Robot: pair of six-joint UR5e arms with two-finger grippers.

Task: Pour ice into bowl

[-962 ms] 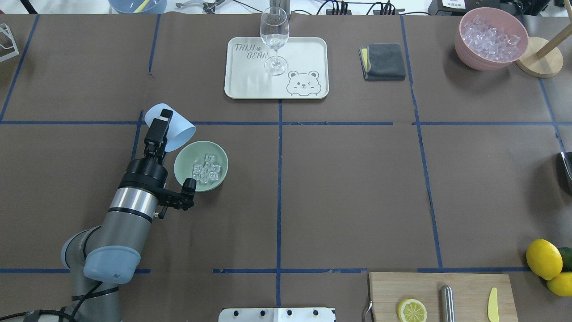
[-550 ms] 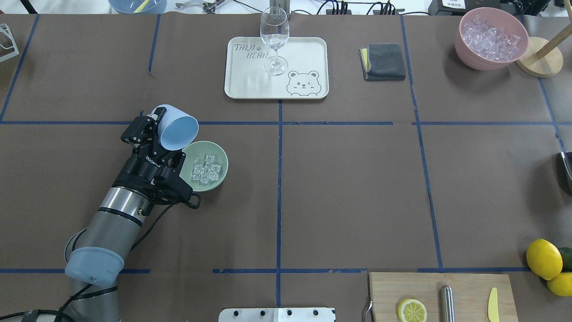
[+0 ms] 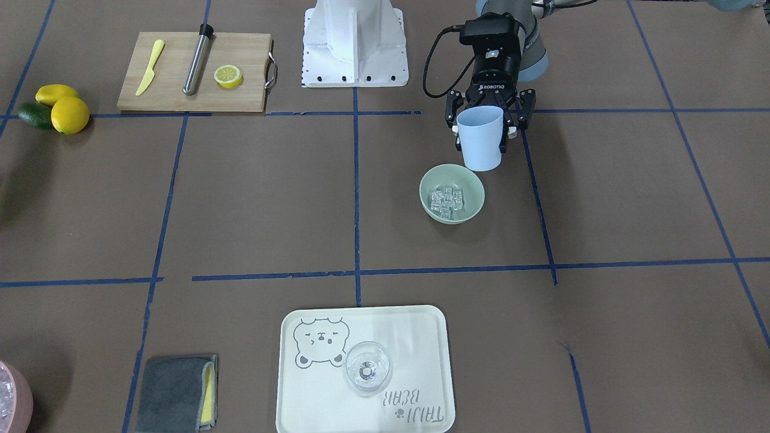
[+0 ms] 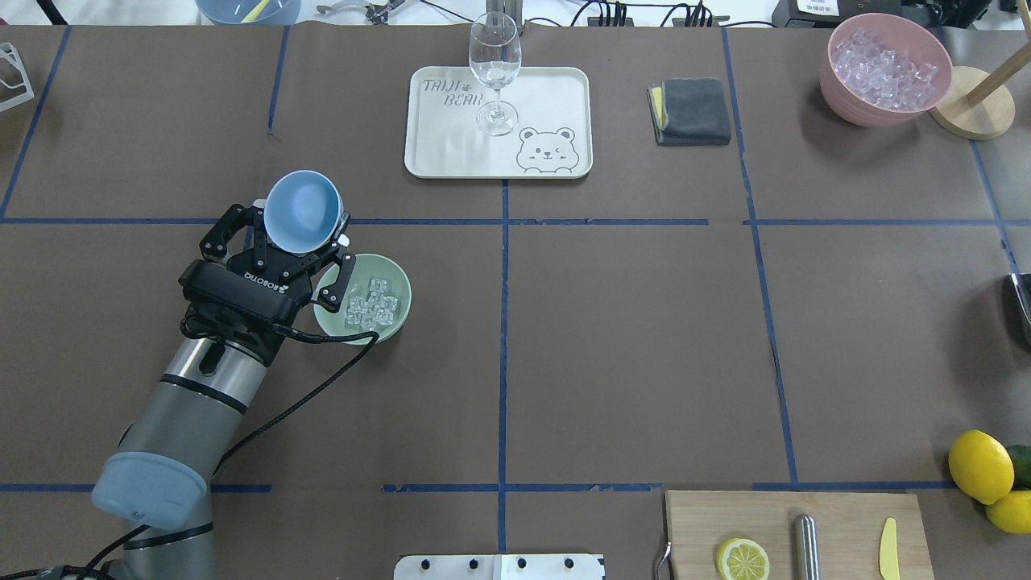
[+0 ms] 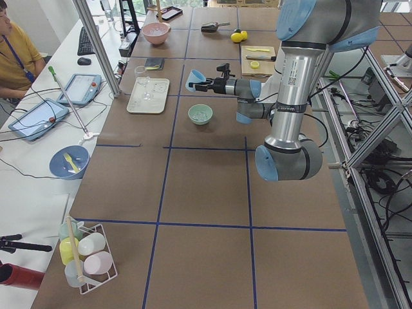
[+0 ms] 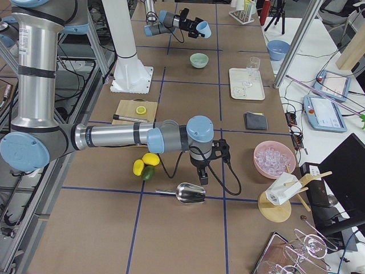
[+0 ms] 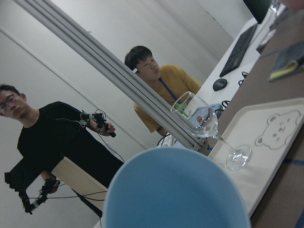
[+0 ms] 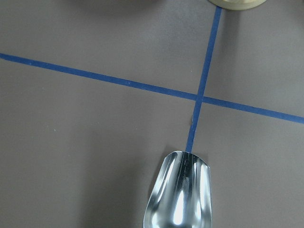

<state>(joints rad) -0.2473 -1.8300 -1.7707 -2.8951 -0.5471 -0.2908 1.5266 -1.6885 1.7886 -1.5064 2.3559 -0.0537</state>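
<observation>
Left gripper (image 3: 481, 135) clamps blue cup (image 4: 302, 211) just beside bowl (image 3: 452, 216) of ice (image 3: 448, 199); right gripper (image 6: 202, 177), cannot tell.

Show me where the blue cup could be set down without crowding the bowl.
Widest bare patch: the taped square right of the bowl, between the tray and the cutting board. The paper left of the left tool, which holds the blue cup, is bare too. Crowded: the bowl's edge, by that tool.
</observation>
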